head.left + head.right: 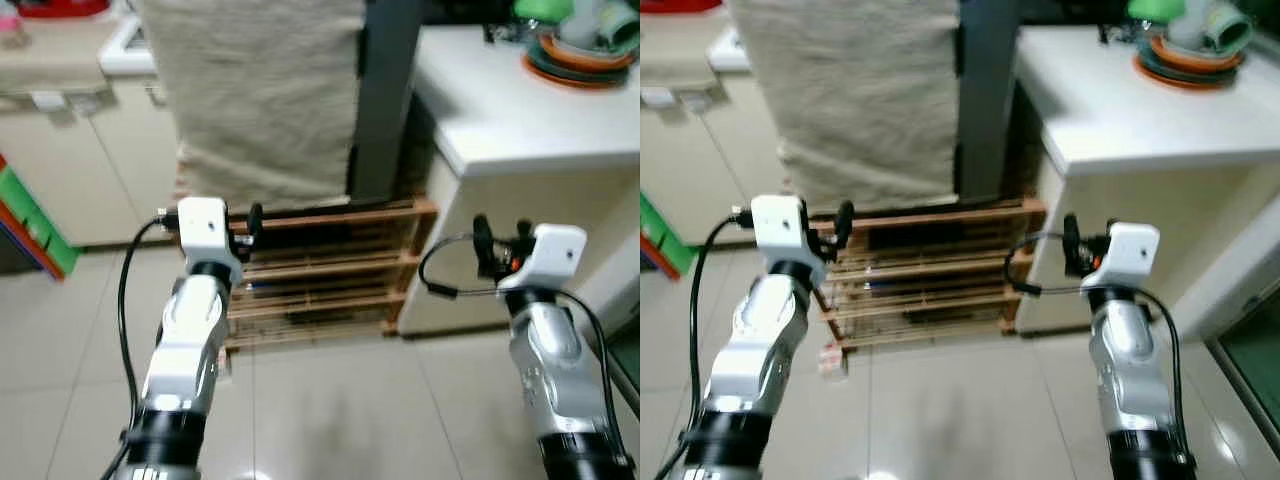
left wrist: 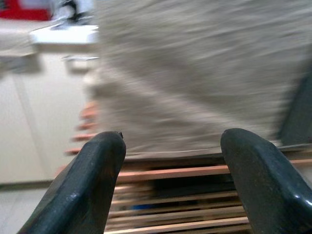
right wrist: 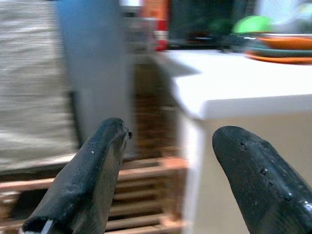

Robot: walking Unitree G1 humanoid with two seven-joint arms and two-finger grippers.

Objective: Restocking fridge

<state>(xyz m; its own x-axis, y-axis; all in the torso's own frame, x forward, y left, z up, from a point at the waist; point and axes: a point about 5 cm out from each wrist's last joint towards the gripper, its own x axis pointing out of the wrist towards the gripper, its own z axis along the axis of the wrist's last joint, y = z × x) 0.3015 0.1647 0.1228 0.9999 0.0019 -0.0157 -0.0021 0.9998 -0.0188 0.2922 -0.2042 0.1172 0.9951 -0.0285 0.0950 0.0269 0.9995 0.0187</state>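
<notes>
Now | left claw open, empty | right claw open, empty | wooden rack ahead | no legible writing

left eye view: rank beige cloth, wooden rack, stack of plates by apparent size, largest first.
1. beige cloth, hanging down over the rack's top.
2. wooden rack, partly hidden behind the left gripper.
3. stack of plates on the white counter, cut off by the frame and farther away, so its true size is unsure.
</notes>
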